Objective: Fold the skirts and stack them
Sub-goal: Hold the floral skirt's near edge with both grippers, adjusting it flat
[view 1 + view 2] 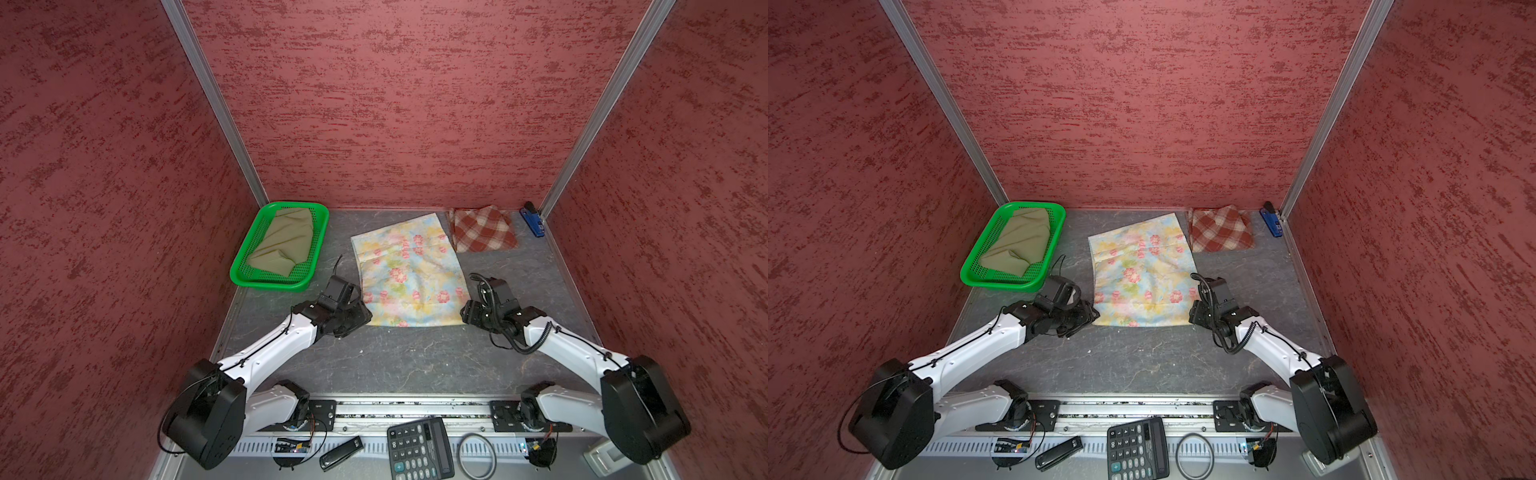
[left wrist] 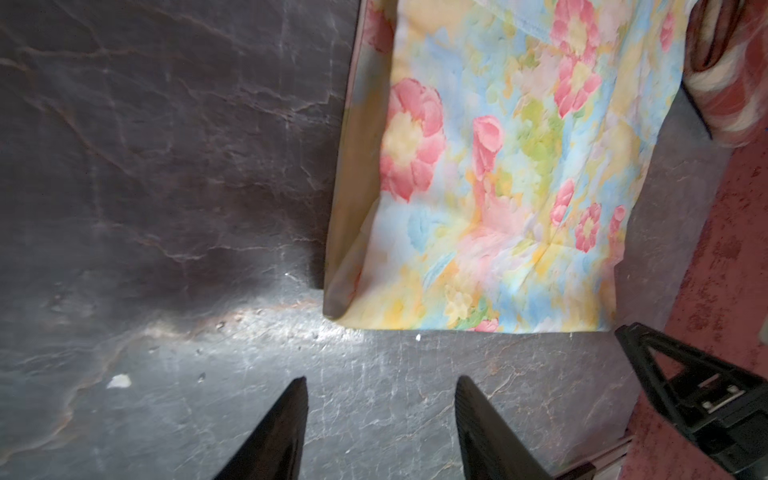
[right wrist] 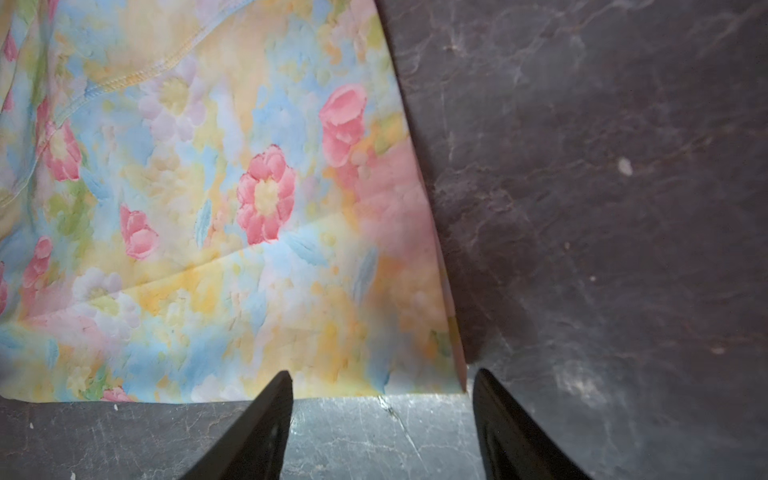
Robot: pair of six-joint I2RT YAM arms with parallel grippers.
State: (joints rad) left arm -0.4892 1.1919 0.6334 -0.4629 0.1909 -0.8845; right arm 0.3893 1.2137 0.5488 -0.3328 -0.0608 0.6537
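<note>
I judge the floral skirt (image 1: pixel 409 270) thin, limp, light: pinch near corners; left hand (image 2: pixel 381 380) and right hand (image 3: pixel 382 373) parted, empty.

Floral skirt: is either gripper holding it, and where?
Nothing held. Left gripper and right gripper are both open, fingers over bare table, just short of the floral skirt's near corners.

You have three skirts to count: one floral skirt (image 1: pixel 409 270) in the middle, one plaid skirt (image 1: pixel 484 229) far right, and one olive skirt (image 1: pixel 284 241) far left, lying in the one green basket (image 1: pixel 266 284). Add one blue stapler (image 1: pixel 534 222), one calculator (image 1: pixel 419 449), one black ring (image 1: pixel 459 455), and two grippers: left gripper (image 2: pixel 381 380), right gripper (image 3: pixel 383 374).
</note>
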